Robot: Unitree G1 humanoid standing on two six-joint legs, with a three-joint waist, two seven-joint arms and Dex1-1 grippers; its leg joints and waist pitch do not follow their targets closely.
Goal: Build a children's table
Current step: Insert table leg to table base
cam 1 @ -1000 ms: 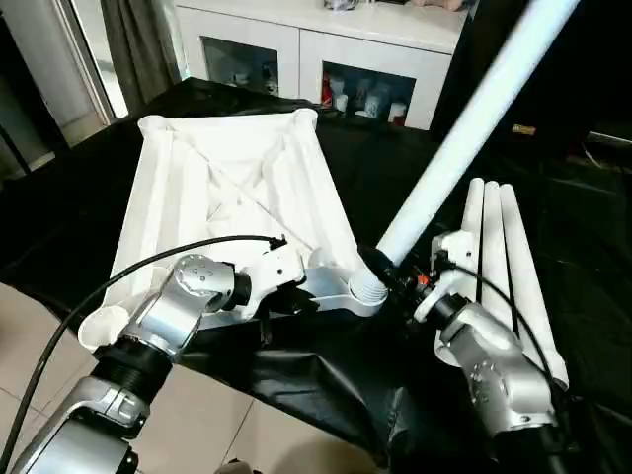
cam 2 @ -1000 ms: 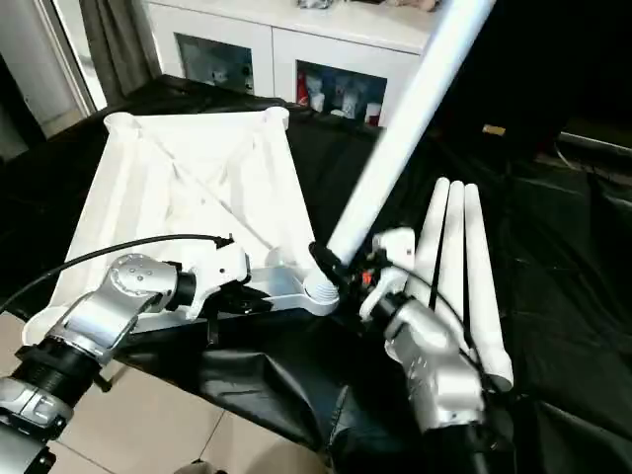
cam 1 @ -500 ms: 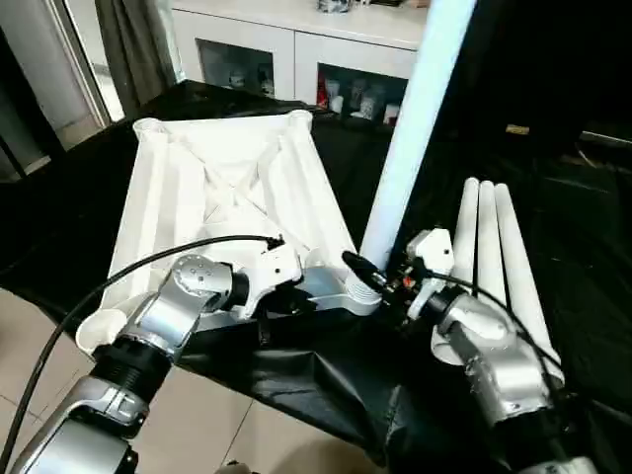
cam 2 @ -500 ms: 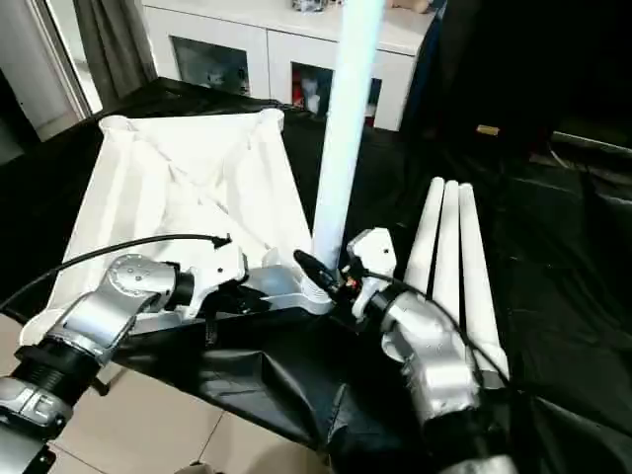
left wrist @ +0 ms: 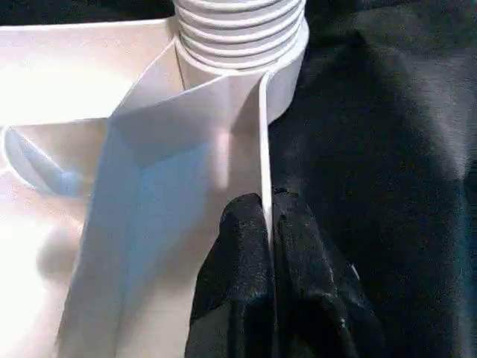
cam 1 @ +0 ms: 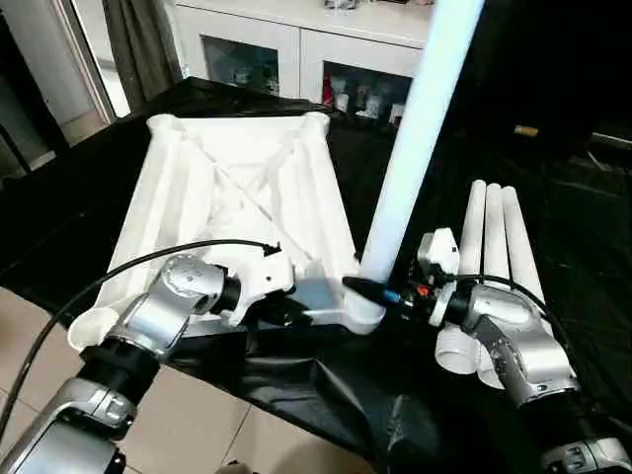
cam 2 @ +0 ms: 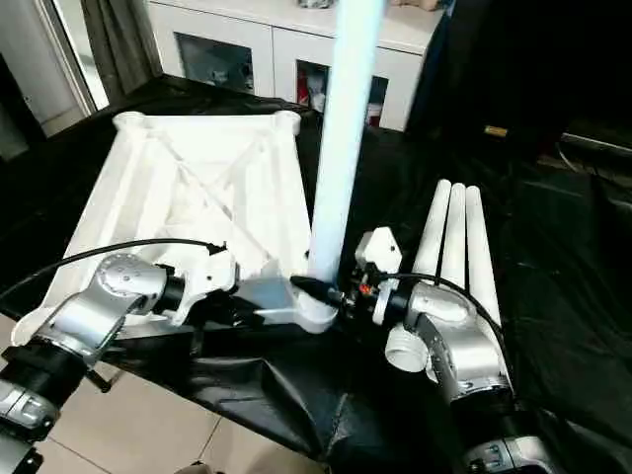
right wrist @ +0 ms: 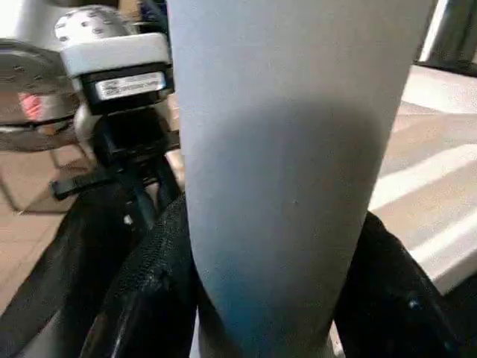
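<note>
The white table top (cam 1: 237,197) lies ribbed side up on the black-draped surface. My left gripper (left wrist: 267,205) is shut on the thin rim wall of its near edge, just beside the near-right corner socket (cam 1: 360,314). A long white leg (cam 1: 415,138) stands nearly upright in that socket, and its threaded end (left wrist: 242,30) shows at the socket mouth. My right gripper (cam 1: 380,293) is shut on the leg low down, with a black finger (right wrist: 149,298) on each side of the tube (right wrist: 291,149). Three more legs (cam 1: 494,257) lie side by side to the right.
The black cloth (cam 1: 326,385) hangs over the near edge just in front of the grippers, with tiled floor (cam 1: 197,434) below. A white cabinet with glass doors (cam 1: 296,49) stands behind the work surface. A black cable (cam 1: 128,272) loops over my left forearm.
The leg swung from leaning far right to nearly upright in the corner socket, carried by my right gripper. My left gripper kept its hold on the rim.
</note>
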